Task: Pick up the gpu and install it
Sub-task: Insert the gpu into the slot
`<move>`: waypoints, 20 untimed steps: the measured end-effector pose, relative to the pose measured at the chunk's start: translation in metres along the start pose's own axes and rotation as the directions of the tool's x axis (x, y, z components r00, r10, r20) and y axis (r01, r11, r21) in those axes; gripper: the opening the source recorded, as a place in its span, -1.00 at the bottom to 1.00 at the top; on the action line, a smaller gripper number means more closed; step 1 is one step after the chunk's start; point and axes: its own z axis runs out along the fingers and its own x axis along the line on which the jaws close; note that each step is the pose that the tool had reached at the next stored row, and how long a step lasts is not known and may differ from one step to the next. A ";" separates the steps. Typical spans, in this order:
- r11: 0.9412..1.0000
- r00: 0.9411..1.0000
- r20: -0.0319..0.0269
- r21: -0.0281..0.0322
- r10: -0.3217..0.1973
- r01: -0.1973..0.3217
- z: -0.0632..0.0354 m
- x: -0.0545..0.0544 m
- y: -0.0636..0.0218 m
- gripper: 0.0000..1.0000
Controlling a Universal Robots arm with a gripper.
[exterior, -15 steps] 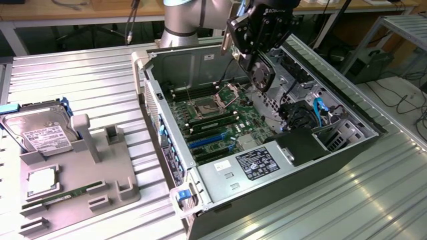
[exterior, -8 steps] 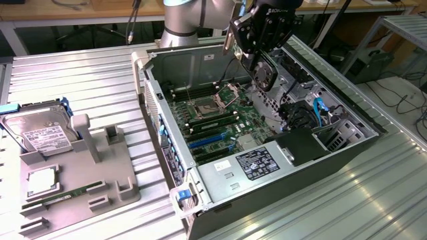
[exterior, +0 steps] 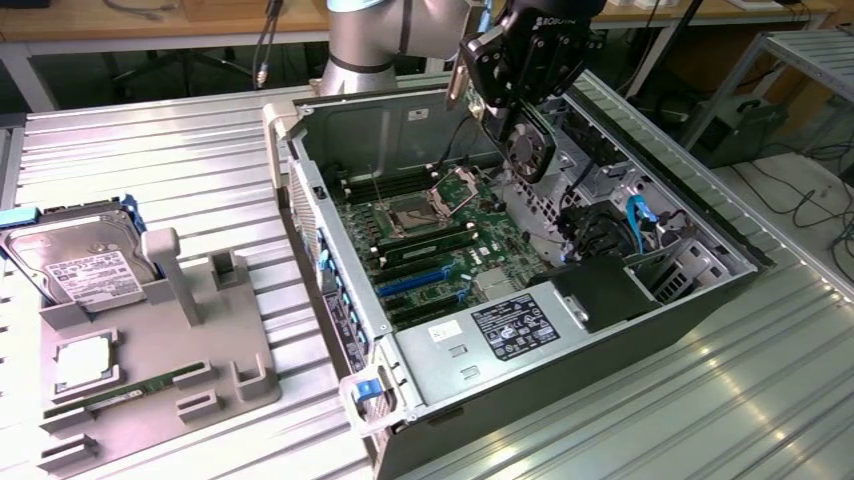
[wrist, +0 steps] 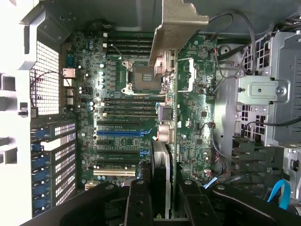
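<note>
GPU [exterior: 530, 145] is clamped in the gripper [exterior: 518, 112], fingers [wrist: 138, 200] pressed on the card's two faces, fan facing the exterior camera. It hangs above the open case [exterior: 387, 125], at about 1 o'clock from the motherboard [exterior: 441, 250] centre, not yet seated in a slot. Grey fixture [exterior: 200, 370] holding the hard drive [exterior: 80, 268] sits at 9 o'clock of the case.

I read the counter [exterior: 160, 150] as ribbed bare metal, the tray [exterior: 167, 345] matt grey plastic, the gpu [wrist: 181, 23] bracket pale metal.
</note>
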 end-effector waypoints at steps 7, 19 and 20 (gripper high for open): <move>1.000 1.000 0.000 0.000 -0.011 0.011 0.0000 0.000 0.0000 -0.45; 0.990 0.990 -0.002 -0.003 -0.138 0.138 0.0000 0.000 0.0000 -0.45; 0.989 0.989 -0.003 -0.003 -0.148 0.148 0.0000 0.000 0.0000 -0.45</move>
